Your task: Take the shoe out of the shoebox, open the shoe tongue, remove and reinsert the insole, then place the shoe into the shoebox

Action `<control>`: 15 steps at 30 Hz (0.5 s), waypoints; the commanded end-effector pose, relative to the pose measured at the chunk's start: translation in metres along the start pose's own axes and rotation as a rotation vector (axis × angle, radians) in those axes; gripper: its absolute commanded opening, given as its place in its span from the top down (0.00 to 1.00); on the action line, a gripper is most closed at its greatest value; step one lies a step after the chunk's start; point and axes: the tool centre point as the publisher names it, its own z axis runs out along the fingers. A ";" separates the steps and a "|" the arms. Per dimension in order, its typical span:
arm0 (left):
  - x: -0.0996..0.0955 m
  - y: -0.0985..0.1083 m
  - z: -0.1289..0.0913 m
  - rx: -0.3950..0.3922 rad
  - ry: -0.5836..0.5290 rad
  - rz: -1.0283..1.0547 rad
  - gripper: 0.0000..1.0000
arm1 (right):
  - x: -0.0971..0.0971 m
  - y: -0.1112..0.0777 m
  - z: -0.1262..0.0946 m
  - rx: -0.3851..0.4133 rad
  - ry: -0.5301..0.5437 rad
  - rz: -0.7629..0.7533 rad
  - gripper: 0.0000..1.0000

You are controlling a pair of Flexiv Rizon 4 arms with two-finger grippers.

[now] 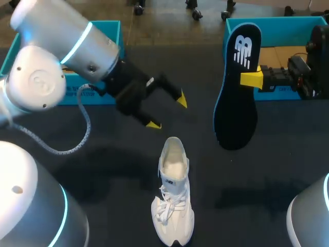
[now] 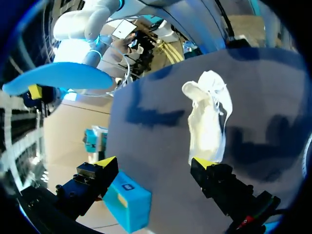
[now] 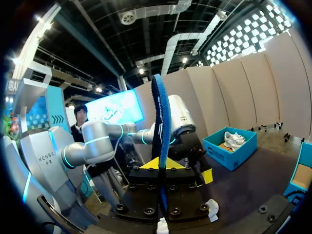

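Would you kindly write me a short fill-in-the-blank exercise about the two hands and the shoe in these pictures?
1. The right hand is shut on the ____.
2. The left hand holds nothing; it is not shut but ____.
3. The shoe standing on the dark table is ____ in colour.

Missing words: insole; open; white.

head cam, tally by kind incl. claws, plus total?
white shoe: 1
insole: 1
teal shoeboxes: 2, left shoebox and right shoebox
claws: 2, left claw open, right claw shut on the insole
total: 6
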 end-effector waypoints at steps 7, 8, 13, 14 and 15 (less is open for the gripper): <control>-0.013 0.000 -0.019 -0.142 -0.413 0.151 0.00 | -0.002 0.001 0.002 0.001 0.002 0.000 1.00; -0.013 0.000 -0.019 -0.142 -0.413 0.151 0.00 | -0.002 0.001 0.002 0.001 0.002 0.000 1.00; -0.010 0.003 -0.015 -0.120 -0.442 0.166 0.00 | -0.002 0.001 0.002 0.001 0.002 0.000 1.00; -0.009 0.004 -0.014 -0.107 -0.457 0.172 0.00 | -0.002 0.001 0.002 0.001 0.002 0.000 1.00; -0.007 0.006 -0.015 -0.075 -0.534 0.183 0.00 | -0.002 0.001 0.002 0.001 0.002 0.000 1.00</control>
